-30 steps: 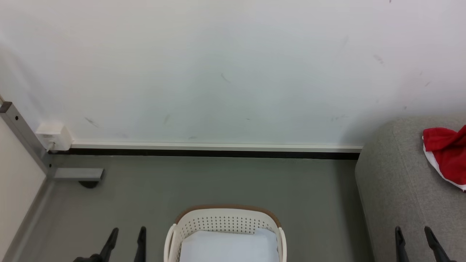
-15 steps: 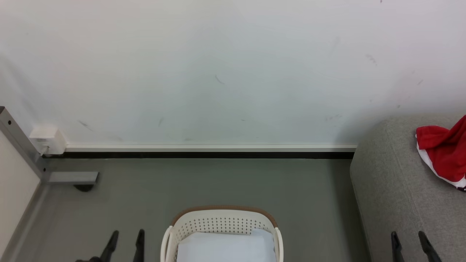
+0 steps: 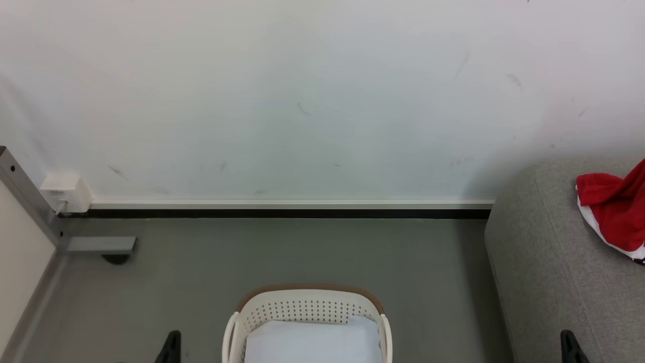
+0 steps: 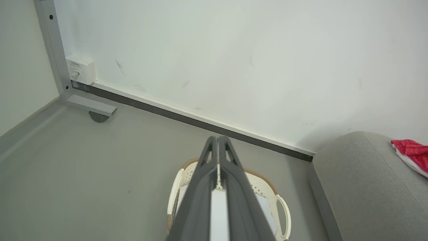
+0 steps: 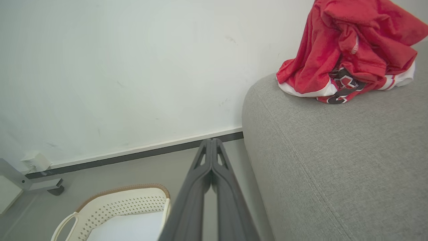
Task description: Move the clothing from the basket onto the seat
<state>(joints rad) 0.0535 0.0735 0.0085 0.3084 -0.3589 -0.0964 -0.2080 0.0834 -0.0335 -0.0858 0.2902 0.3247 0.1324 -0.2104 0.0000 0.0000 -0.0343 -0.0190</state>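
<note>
2 grippers are newly closed from spread, empty: left gripper (image 4: 217, 140), right gripper (image 5: 211, 142) | red clothing (image 5: 347, 50) is laid on sofa (image 5: 334, 160) | basket (image 3: 308, 290) is left with pale pad (image 3: 312, 344) | task is judged done

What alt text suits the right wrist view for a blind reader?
Red clothing lies heaped on the grey seat, upper right. The right gripper, jaws shut, rises at centre; the white basket stands on the floor, lower left.

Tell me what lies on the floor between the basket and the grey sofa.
Nothing: bare grey-green floor separates the basket from the sofa, as the head view shows.
</note>
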